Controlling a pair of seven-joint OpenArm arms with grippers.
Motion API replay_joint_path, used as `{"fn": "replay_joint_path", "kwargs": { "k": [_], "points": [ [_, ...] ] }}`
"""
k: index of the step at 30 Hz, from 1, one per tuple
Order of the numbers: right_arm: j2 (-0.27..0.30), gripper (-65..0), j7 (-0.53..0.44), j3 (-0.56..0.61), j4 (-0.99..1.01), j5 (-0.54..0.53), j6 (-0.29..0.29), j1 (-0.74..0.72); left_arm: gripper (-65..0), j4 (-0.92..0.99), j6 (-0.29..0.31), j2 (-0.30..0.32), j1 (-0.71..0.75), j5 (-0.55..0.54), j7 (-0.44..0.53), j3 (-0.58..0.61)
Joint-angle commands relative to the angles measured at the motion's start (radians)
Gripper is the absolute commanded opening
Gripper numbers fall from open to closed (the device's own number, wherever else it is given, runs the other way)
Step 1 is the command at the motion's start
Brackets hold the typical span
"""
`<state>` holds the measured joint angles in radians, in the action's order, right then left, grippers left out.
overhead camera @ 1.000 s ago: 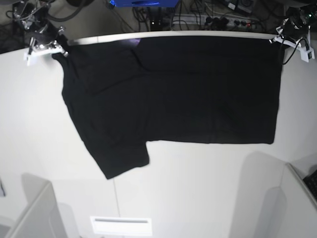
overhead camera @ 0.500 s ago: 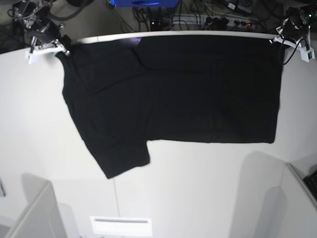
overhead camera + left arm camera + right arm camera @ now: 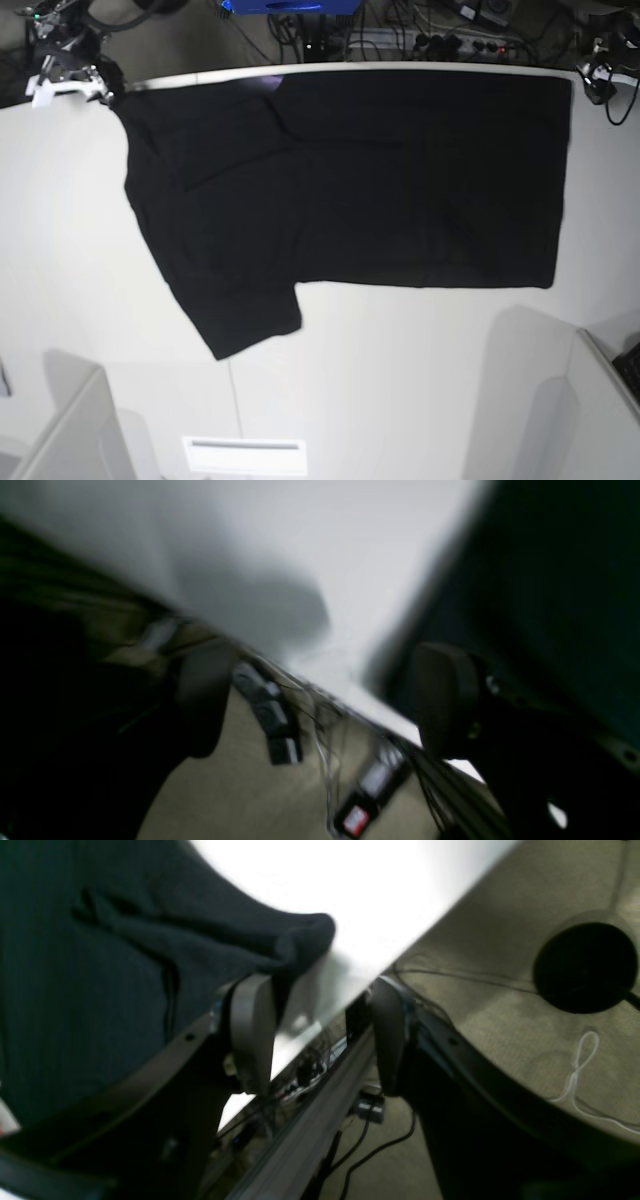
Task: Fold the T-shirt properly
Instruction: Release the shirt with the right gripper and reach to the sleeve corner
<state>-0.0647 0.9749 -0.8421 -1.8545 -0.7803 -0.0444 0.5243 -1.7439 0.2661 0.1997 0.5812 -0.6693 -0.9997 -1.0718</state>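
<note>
The black short-sleeved cloth T-shirt (image 3: 350, 190) lay spread flat on the white table (image 3: 400, 370), its top edge along the far rim. The left gripper (image 3: 320, 700) stood wide open and empty beside one corner; the right gripper (image 3: 315, 1035) was parted, holding nothing, just off the other.

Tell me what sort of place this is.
Probably a robotics lab or workshop. A plain white table carries only a black T-shirt, two robot arms sit at its far corners, and cables and a power strip lie on the carpet behind it.
</note>
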Motion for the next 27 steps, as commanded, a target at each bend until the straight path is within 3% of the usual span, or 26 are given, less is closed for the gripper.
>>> {"fn": "replay_joint_path", "kwargs": {
  "k": [1, 4, 7, 9, 13, 17, 23, 27],
  "points": [
    [0.015, -35.7, -0.015, -0.006, -0.044, -0.02, -0.033, -0.011, -11.0, -0.038, 0.0, 0.017, 0.007, -0.008, 0.017, -0.038],
    [0.026, -36.3, -0.004, -0.004, -0.107, -0.02, -0.105, -0.04, -11.0, -0.104, 0.043, 0.013, -0.002, -0.008, 0.017, -0.089],
    [0.016, -36.5, 0.04, -0.004, -0.144, -0.02, -0.105, -0.083, -11.2, -0.143, 0.143, 0.004, -0.003, -0.008, 0.017, -0.089],
    [0.016, -36.5, 0.078, -0.004, -0.144, -0.02, -0.105, -0.125, -13.8, -0.163, 0.175, -0.013, -0.007, -0.008, 0.017, -0.089],
    [0.015, -36.5, 0.154, 0.019, -0.144, -0.02, -0.11, -0.218, -35.2, -0.172, 0.189, -0.027, -0.031, -0.007, 0.017, -0.089],
    [0.052, -36.5, 0.16, 0.177, -0.142, -0.018, -0.111, -0.292, -64.0, -0.173, 0.189, -0.029, -0.05, -0.007, 0.015, -0.087],
    [0.095, -36.6, 0.16, 0.343, -0.121, -0.005, -0.105, -0.442, -65.0, -0.172, 0.189, -0.026, -0.063, 0.0, 0.015, -0.008],
    [0.093, -36.6, 0.16, 0.396, -0.021, 0.152, -0.105, -0.556, -65.0, -0.17, 0.189, -0.03, -0.063, -0.002, 0.015, 0.041]
  ]
}}
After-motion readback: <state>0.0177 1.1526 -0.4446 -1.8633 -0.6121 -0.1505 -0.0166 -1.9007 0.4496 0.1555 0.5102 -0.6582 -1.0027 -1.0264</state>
